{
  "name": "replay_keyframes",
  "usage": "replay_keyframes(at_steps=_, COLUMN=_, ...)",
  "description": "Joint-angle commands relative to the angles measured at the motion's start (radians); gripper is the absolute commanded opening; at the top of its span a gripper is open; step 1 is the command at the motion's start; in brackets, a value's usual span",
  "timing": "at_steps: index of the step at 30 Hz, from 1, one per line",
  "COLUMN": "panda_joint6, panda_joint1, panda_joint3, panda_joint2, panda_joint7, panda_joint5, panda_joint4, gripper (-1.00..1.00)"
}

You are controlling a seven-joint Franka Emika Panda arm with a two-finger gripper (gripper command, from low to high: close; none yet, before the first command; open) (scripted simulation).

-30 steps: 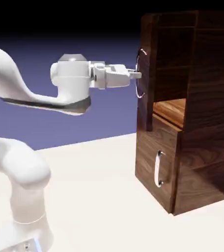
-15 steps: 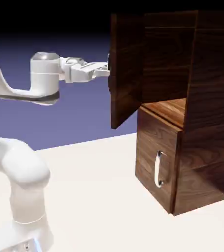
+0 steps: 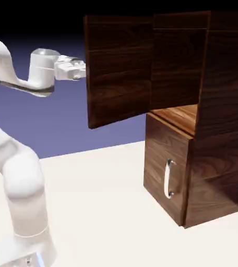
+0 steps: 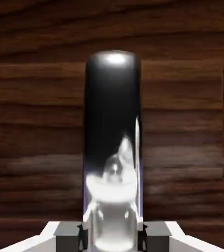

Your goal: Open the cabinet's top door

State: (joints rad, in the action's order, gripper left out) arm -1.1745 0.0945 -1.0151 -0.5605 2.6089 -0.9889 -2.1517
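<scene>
The dark walnut cabinet (image 3: 223,130) stands at the exterior view's right. Its top door (image 3: 120,70) is swung wide open toward the left, with its plain inner face showing and its handle hidden behind it. My gripper (image 3: 83,71) meets the door's far left edge. In the hand view the curved silver handle (image 4: 113,128) fills the middle in front of the door's wood grain (image 4: 35,123). My gripper (image 4: 112,237) is shut on that handle, whose shiny bar sits between the two grey fingertips (image 4: 67,231).
The lower panel (image 3: 163,161) is closed, and its short silver handle (image 3: 168,179) is untouched. Above it the open compartment shows a lighter wooden shelf (image 3: 182,116). The white arm (image 3: 16,172) rises at the left over the pale table (image 3: 100,208).
The top door has swung from slightly ajar to wide open. My gripper moved left and back with the handle held in it. The lower panel has not moved.
</scene>
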Motion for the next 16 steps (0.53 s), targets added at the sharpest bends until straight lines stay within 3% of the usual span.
replay_keyframes(at_steps=1, panda_joint6=0.033, panda_joint1=0.032, panda_joint3=-0.037, panda_joint2=0.02, panda_joint7=0.006, panda_joint5=0.005, panda_joint4=0.028, gripper=-1.0)
replay_keyframes(at_steps=9, panda_joint6=0.206, panda_joint1=0.312, panda_joint3=-0.32, panda_joint2=0.102, panda_joint7=0.03, panda_joint5=0.039, panda_joint4=0.209, gripper=-1.0)
replay_keyframes(at_steps=16, panda_joint6=0.267, panda_joint1=0.566, panda_joint3=-0.519, panda_joint2=0.05, panda_joint7=-0.005, panda_joint5=0.094, panda_joint4=0.337, gripper=-1.0)
